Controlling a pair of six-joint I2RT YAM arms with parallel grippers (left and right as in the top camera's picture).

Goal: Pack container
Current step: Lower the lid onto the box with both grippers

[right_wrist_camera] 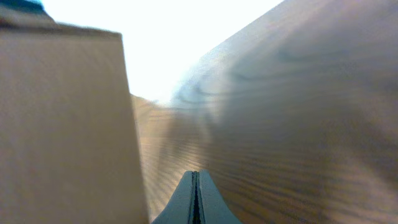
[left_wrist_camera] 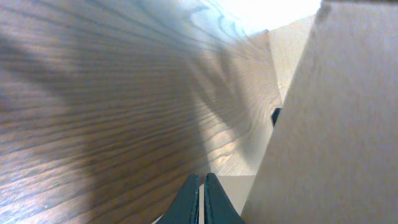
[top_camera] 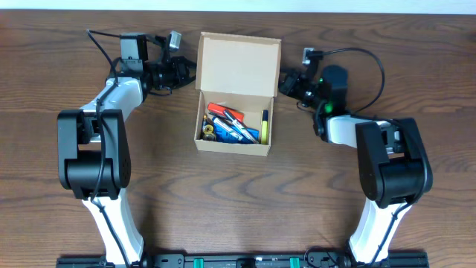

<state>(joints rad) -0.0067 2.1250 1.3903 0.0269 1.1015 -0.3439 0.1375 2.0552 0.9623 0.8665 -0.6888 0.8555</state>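
The tan cardboard container (top_camera: 234,146) stands at the table's middle with its flap lid (top_camera: 239,63) open toward the back. Several markers (top_camera: 234,125) lie inside it, blue, red, orange and yellow. My left gripper (top_camera: 190,73) is shut and empty, right beside the lid's left edge; the cardboard fills the right of the left wrist view (left_wrist_camera: 336,124), with the fingertips (left_wrist_camera: 202,180) raised above the table. My right gripper (top_camera: 286,80) is shut and empty beside the lid's right edge; the cardboard fills the left of the right wrist view (right_wrist_camera: 62,124), next to the fingertips (right_wrist_camera: 196,175).
The brown wooden table (top_camera: 238,201) spreads all round the box. Both arm bases (top_camera: 93,149) (top_camera: 390,156) stand at the left and right, with black cables behind each wrist.
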